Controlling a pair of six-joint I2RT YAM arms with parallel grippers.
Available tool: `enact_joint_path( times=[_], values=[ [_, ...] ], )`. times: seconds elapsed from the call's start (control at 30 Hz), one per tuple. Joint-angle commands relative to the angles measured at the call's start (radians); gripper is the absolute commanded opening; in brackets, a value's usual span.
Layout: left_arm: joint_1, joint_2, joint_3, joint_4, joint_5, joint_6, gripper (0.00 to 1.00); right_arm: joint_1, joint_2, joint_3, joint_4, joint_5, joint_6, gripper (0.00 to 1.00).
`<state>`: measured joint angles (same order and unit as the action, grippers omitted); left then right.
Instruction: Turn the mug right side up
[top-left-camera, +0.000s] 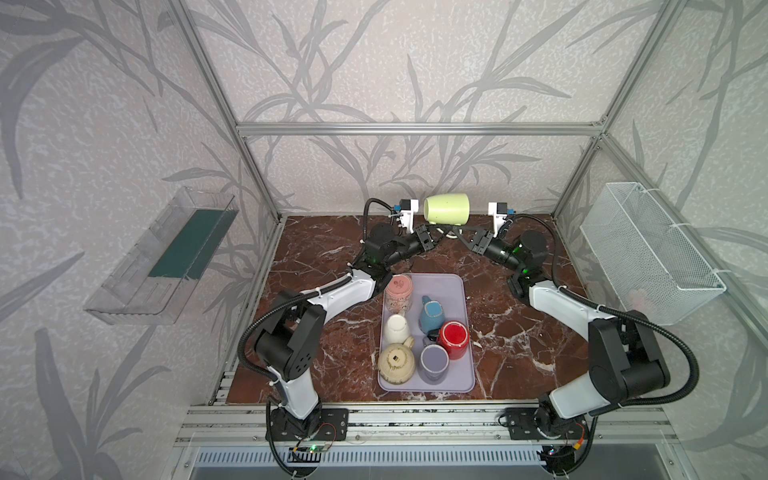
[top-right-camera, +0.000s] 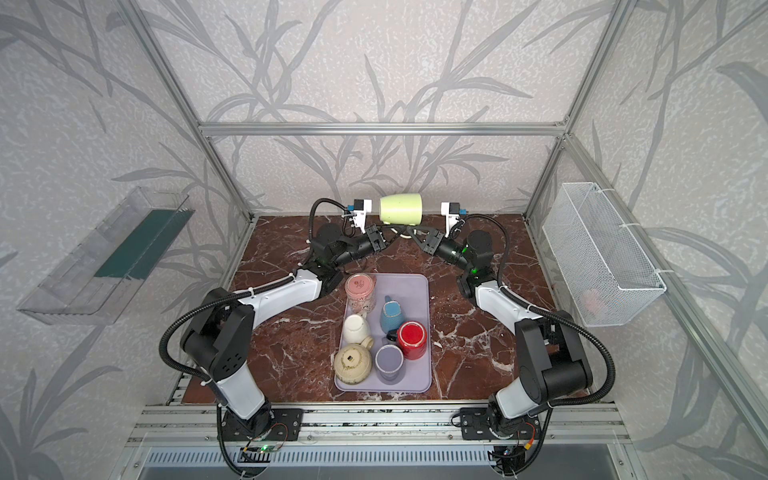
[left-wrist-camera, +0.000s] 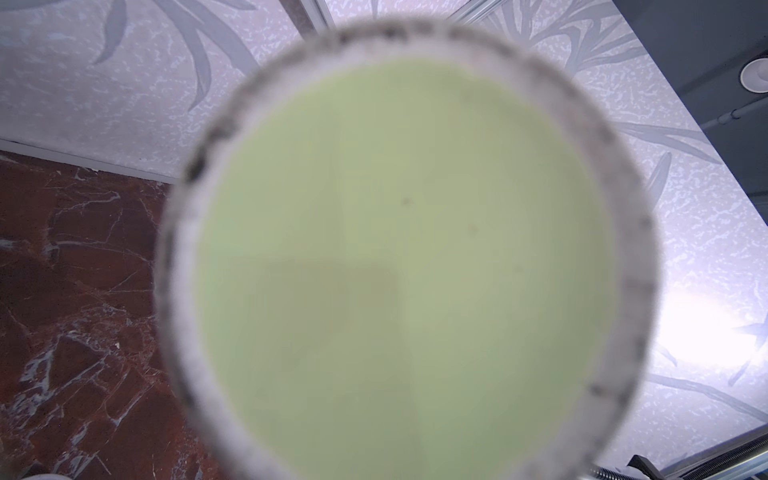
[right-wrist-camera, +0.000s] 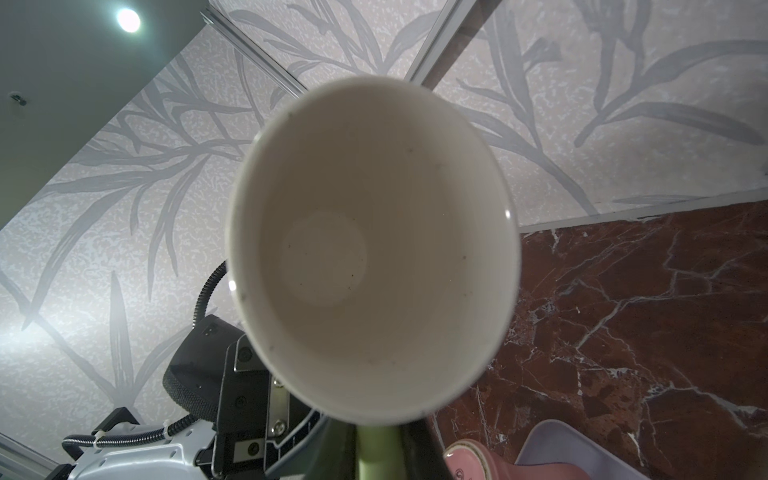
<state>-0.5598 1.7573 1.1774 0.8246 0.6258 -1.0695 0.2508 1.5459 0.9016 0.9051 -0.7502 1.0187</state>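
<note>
A light green mug (top-left-camera: 446, 209) (top-right-camera: 401, 208) hangs on its side above the back of the marble table, with its base to the left, its mouth to the right and its handle underneath. My left gripper (top-left-camera: 434, 237) (top-right-camera: 387, 237) comes in from the left and is shut on that handle. My right gripper (top-left-camera: 460, 235) (top-right-camera: 412, 233) comes in from the right, also shut on it. In the left wrist view the mug's base (left-wrist-camera: 407, 266) fills the frame and hides the jaws. The right wrist view looks into the mug's white inside (right-wrist-camera: 365, 249), with the green handle (right-wrist-camera: 376, 453) pinched between the dark fingers.
A lavender tray (top-left-camera: 451, 291) in the middle of the table holds several mugs, among them a pink one (top-left-camera: 398, 291), a blue one (top-left-camera: 432, 316) and a red one (top-left-camera: 454, 338). A wire basket (top-left-camera: 648, 253) hangs on the right wall. A clear bin (top-left-camera: 166, 257) hangs on the left.
</note>
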Motion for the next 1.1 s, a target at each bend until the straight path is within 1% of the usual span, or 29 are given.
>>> enact_joint_path(
  times=[0.0,0.1,0.2,0.27,0.3,0.43,0.6,0.67,0.9,0.97,1.07],
  values=[
    [-0.015,-0.019,0.058,0.151,0.054,0.019,0.0,0.005,0.012,0.025,-0.049,0.046,-0.024,0.11],
    [-0.015,-0.015,0.059,0.151,0.057,0.02,0.0,0.006,0.019,0.03,-0.048,0.046,-0.021,0.09],
    [-0.015,-0.002,0.064,0.153,0.063,0.019,0.0,0.01,0.028,0.035,-0.022,0.036,-0.013,0.09],
    [-0.016,0.012,0.071,0.157,0.07,0.013,0.0,0.018,0.036,0.042,-0.011,0.025,-0.009,0.16],
    [-0.016,0.019,0.074,0.163,0.071,0.006,0.0,0.022,0.038,0.046,-0.012,0.027,-0.008,0.17],
    [-0.017,0.063,0.091,0.229,0.087,-0.053,0.0,0.028,0.05,0.053,-0.019,0.043,-0.005,0.17],
    [-0.017,0.085,0.1,0.233,0.094,-0.058,0.0,0.028,0.071,0.058,0.008,0.04,0.016,0.07],
    [-0.017,0.087,0.101,0.231,0.097,-0.056,0.0,0.028,0.074,0.058,0.007,0.041,0.017,0.0],
    [-0.016,0.07,0.074,0.199,0.09,-0.026,0.0,0.028,0.042,0.032,-0.025,0.064,-0.012,0.0],
    [-0.018,0.067,0.044,0.207,0.073,-0.04,0.0,0.028,0.021,0.013,-0.039,0.064,-0.022,0.0],
    [-0.026,0.063,-0.006,0.226,0.078,-0.049,0.01,0.028,-0.011,-0.043,-0.042,0.073,-0.034,0.0]
  ],
)
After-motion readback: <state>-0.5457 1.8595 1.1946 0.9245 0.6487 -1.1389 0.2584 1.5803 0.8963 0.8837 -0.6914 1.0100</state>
